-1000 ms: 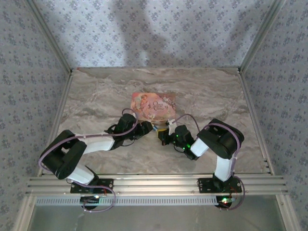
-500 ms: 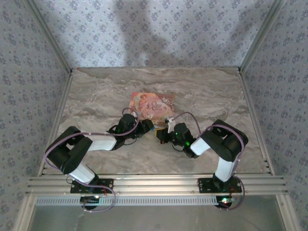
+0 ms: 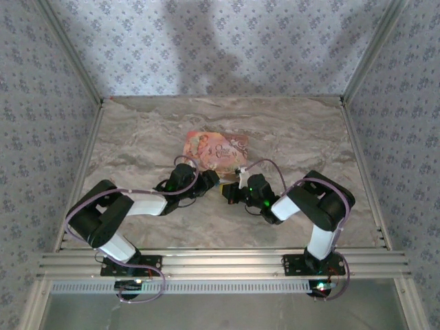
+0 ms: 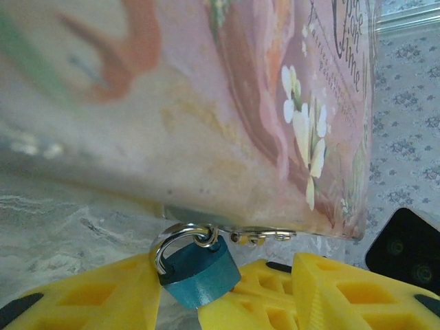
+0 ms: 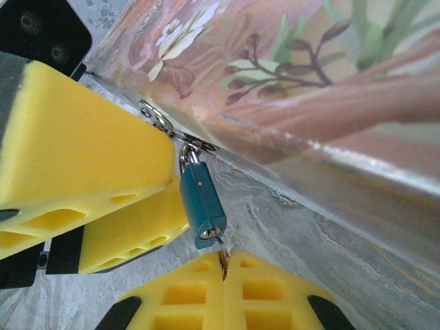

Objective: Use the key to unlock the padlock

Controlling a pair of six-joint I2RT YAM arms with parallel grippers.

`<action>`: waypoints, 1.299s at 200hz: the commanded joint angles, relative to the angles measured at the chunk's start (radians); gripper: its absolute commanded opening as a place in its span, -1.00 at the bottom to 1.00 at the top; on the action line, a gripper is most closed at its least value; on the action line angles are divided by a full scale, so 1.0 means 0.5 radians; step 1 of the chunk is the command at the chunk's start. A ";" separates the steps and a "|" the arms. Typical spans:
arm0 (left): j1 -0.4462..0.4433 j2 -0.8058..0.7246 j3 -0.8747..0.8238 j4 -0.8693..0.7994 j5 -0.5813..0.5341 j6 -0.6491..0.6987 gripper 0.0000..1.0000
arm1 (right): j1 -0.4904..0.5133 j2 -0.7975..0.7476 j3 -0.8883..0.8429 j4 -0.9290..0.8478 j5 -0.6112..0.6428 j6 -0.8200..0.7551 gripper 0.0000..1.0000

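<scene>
The small blue padlock (image 4: 199, 271) hangs by its silvery shackle (image 4: 172, 240) from a ring on the edge of the pink illustrated box (image 4: 206, 103). My left gripper (image 4: 206, 306) stands open around it. One yellow finger touches the shackle side, while a gap remains on the other side. In the right wrist view the padlock (image 5: 201, 203) shows its keyhole end, with the key (image 5: 222, 249) pushed into it. My right gripper (image 5: 225, 271) is shut on the key. The left gripper's fingers (image 5: 82, 137) show beside the lock. From above, both grippers meet at the box's near edge (image 3: 223, 184).
The pink box (image 3: 216, 148) lies flat in the middle of the marble table (image 3: 137, 137), just beyond both grippers. Patterned walls and metal frame rails (image 3: 220, 265) enclose the table. Both arms lie low and stretched toward the centre.
The left arm has reached further in and its jaws have narrowed around the padlock. The box has shifted slightly to the left. The right gripper stays shut on the key.
</scene>
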State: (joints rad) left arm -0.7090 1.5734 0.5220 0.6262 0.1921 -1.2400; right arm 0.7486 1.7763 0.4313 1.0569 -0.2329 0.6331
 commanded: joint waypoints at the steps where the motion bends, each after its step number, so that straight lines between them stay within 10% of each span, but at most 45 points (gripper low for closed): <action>1: -0.020 0.031 0.010 0.046 0.023 -0.136 0.04 | 0.019 -0.058 0.079 0.032 -0.106 0.074 -1.00; 143: -0.047 0.087 0.045 0.145 0.085 -0.375 0.11 | 0.024 -0.073 0.158 -0.046 -0.175 0.190 -1.00; 260: -0.059 0.018 0.019 0.049 -0.018 -0.352 -0.62 | 0.005 -0.099 0.135 -0.050 -0.166 0.210 -0.78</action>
State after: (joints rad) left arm -0.7204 1.5955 0.5228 0.6548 0.1246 -1.3598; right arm 0.7444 1.7584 0.4812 1.0115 -0.2707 0.7380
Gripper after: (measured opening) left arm 0.217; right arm 0.078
